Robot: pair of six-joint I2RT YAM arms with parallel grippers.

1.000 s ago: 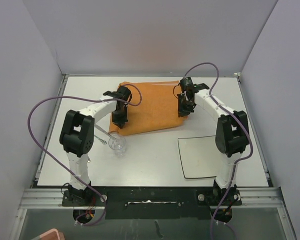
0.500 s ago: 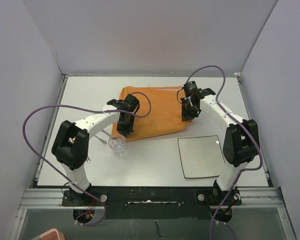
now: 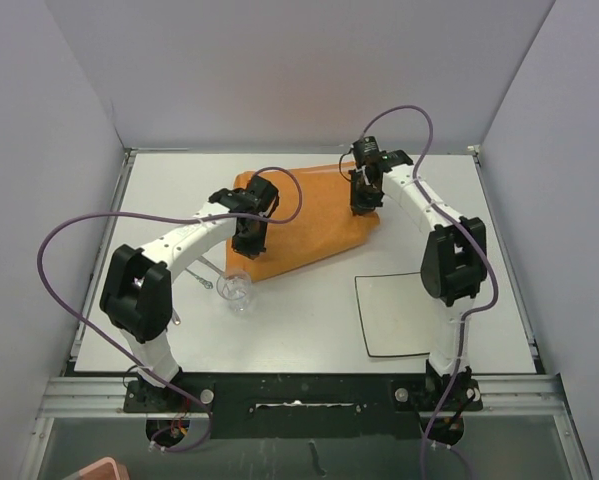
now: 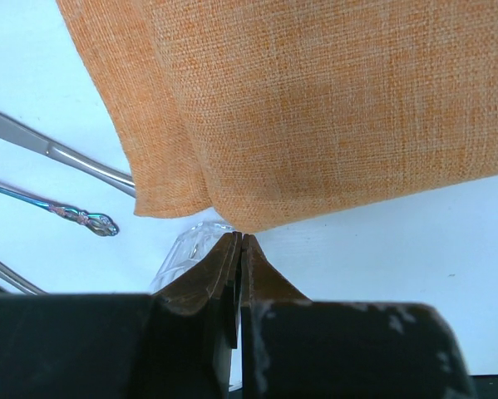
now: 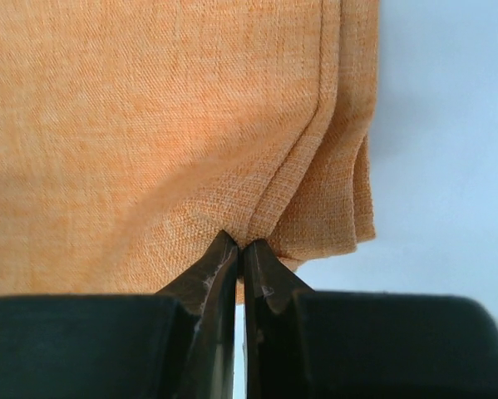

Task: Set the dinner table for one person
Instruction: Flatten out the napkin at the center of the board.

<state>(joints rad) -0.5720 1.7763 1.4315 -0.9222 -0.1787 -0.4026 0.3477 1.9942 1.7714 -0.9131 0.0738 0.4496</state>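
An orange cloth mat (image 3: 304, 215) lies skewed on the white dinner table (image 3: 299, 325), its right end farther back. My left gripper (image 3: 245, 245) is shut on the mat's near left edge. In the left wrist view the tips (image 4: 242, 237) meet right at the hem of the mat (image 4: 332, 108). My right gripper (image 3: 362, 207) is shut on the mat's right end. In the right wrist view folds of the mat (image 5: 149, 125) converge into the closed tips (image 5: 242, 243).
A clear glass (image 3: 234, 290) stands just in front of the left gripper, showing beside its jaws (image 4: 186, 253). Cutlery (image 3: 204, 275) lies left of the glass, with handles (image 4: 57, 154) near the mat's corner. A square white plate (image 3: 404, 312) sits at the near right.
Both grippers dragged the mat. The right gripper went toward the back and slightly left, swinging the mat's right end away. The left gripper rose a little.
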